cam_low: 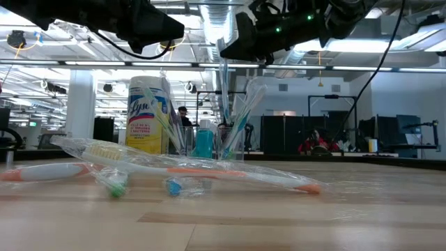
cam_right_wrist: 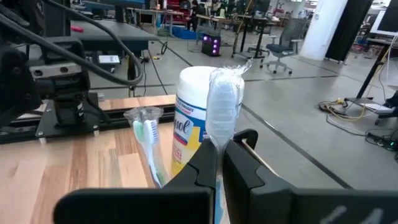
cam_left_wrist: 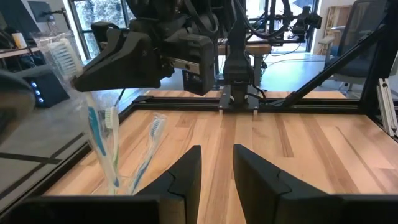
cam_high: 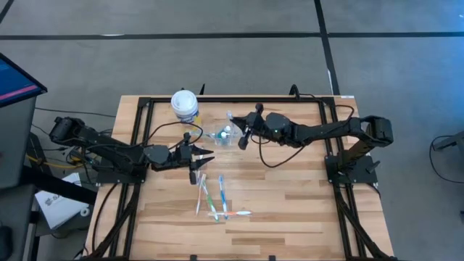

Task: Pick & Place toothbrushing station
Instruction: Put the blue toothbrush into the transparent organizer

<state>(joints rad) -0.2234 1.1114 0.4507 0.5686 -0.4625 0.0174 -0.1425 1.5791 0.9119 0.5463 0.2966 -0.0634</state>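
The left gripper (cam_high: pixel 205 154) hangs high over the tabletop (cam_high: pixel 290 196) left of centre, its jaws a little apart with bare wood showing between them and nothing held. Just below it in the high view, four or five wrapped toothbrushes (cam_high: pixel 214 197) lie loose on the wood, well inside the front edge, with open planks to either side. Toward the back edge stands the yellow canister (cam_high: pixel 185 105), close to the black frame rail (cam_high: pixel 239 100). Right of it, near the middle, the clear cup (cam_high: pixel 223 135) holds upright brushes and what seems to be the blue tube (cam_low: pixel 203 141), though the wrapping blurs it. The right gripper (cam_high: pixel 243 138) sits just beside and above the cup, jaws clamped on a wrapped toothbrush (cam_right_wrist: pixel 222 106) that stands upright between them, its lower end toward the cup. The right half of the tabletop is bare wood out to the rail.
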